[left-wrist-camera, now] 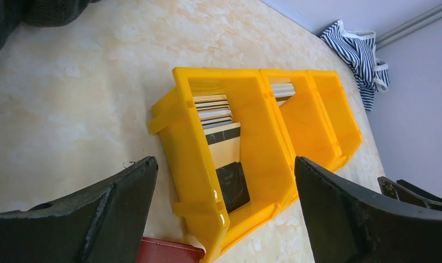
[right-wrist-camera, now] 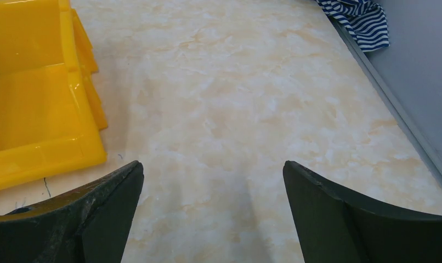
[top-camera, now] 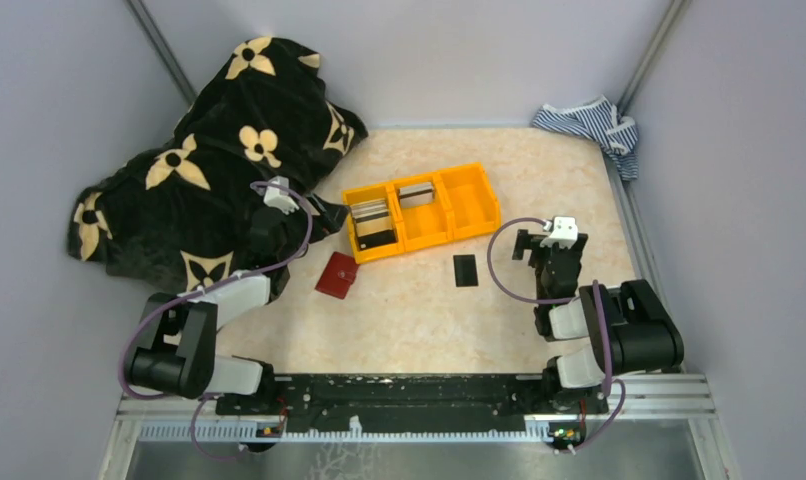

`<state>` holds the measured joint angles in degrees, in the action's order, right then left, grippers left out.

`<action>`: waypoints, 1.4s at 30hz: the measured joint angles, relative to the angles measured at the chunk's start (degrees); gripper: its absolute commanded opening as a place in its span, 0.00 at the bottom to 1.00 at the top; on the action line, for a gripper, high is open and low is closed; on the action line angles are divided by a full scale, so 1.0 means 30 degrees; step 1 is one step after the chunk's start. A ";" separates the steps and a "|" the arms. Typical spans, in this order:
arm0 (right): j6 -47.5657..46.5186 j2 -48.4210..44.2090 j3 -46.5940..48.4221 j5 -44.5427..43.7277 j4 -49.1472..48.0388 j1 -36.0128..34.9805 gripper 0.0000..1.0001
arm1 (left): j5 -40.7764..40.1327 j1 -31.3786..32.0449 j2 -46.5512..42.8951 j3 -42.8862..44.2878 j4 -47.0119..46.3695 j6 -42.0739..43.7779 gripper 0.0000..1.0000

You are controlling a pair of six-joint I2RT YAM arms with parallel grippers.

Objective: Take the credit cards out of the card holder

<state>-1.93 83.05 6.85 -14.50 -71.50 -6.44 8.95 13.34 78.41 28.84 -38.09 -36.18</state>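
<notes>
Lying closed, card holder (top-camera: 337, 275) at 7 o'clock of yellow bin (top-camera: 476, 205); dark card (top-camera: 465, 270) at 5 o'clock | left gripper (left-wrist-camera: 224, 163) jaws wide, empty; right gripper (right-wrist-camera: 211, 165) likewise

A broad strip of bench (top-camera: 409, 325) lies open between the arm bases and the yellow bin (top-camera: 476, 205). Only two flat, low things lie on it: the dark red card holder (top-camera: 337, 275) just before the bin's left end, and a dark card (top-camera: 465, 270) before its right compartment. Right of the bin the bench is bare under the wide-spread right pincer (right-wrist-camera: 213, 167), as far as the striped cloth (top-camera: 591, 125) bunched in the far corner. A black patterned blanket (top-camera: 199, 160) heaps over the far left, reaching near the bin; the left pincer (left-wrist-camera: 224, 164), fingers wide apart, stands at its edge. Upright cards (left-wrist-camera: 216, 112) crowd the bin's left compartment.
</notes>
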 measured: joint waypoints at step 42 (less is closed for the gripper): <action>0.8349 0.0903 1.5475 -0.2455 2.4108 -0.8291 0.00 | -0.5370 0.3985 -0.0393 -0.0780 0.0539 0.3971 0.97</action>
<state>23.11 85.76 53.28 -21.87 0.82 -31.31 -7.16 25.30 77.23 26.50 -36.47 -24.27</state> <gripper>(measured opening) 0.006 0.949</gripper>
